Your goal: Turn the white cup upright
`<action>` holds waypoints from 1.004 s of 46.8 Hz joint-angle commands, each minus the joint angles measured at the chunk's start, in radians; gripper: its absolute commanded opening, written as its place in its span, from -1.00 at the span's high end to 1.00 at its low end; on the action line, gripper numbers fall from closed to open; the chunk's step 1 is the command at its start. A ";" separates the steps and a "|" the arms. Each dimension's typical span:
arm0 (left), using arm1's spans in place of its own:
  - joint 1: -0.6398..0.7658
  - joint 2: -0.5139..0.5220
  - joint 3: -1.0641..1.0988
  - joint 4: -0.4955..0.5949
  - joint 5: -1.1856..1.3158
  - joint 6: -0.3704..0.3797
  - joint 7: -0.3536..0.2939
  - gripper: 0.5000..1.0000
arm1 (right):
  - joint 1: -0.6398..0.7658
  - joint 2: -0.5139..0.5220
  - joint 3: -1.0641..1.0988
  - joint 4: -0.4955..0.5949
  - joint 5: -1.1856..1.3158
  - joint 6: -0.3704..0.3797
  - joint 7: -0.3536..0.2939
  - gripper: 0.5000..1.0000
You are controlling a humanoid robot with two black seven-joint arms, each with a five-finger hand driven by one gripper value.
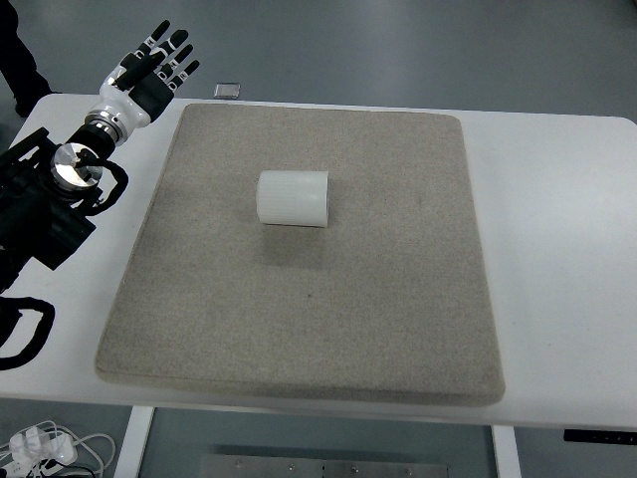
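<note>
White cup — lying on its side mid-mat. Left hand hovering at the table's far-left corner, fingers spread, holding nothing — should be approaching low, gripping the cup's side wall.

My left hand shows in the upper left of the frame: a white shell over the back of the palm, with a black palm section and black fingers banded in white at the joints. Below it sits a ringed wrist of silver and black, then a round polished metal cap further down toward the left edge. My forearm is a blocky black housing, and black cables loop out of it at the lower left.
</note>
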 commanded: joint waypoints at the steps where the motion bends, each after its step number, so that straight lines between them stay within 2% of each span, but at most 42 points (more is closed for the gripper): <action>1: 0.000 0.000 -0.002 0.000 0.000 0.000 0.000 -1.00 | 0.000 0.000 0.000 0.000 0.000 0.000 0.000 -0.81; 23: -0.015 0.008 -0.026 0.008 -0.012 -0.003 0.000 -1.00 | 0.000 0.000 0.000 0.000 0.000 0.000 0.000 -0.81; 34: -0.020 0.012 -0.009 -0.002 0.012 -0.035 -0.006 -0.99 | 0.000 0.000 0.000 0.000 0.000 0.000 0.000 -0.81; 47: -0.058 0.070 0.028 -0.109 0.372 -0.070 -0.006 -0.99 | 0.000 0.000 0.000 0.000 0.000 0.000 0.000 -0.81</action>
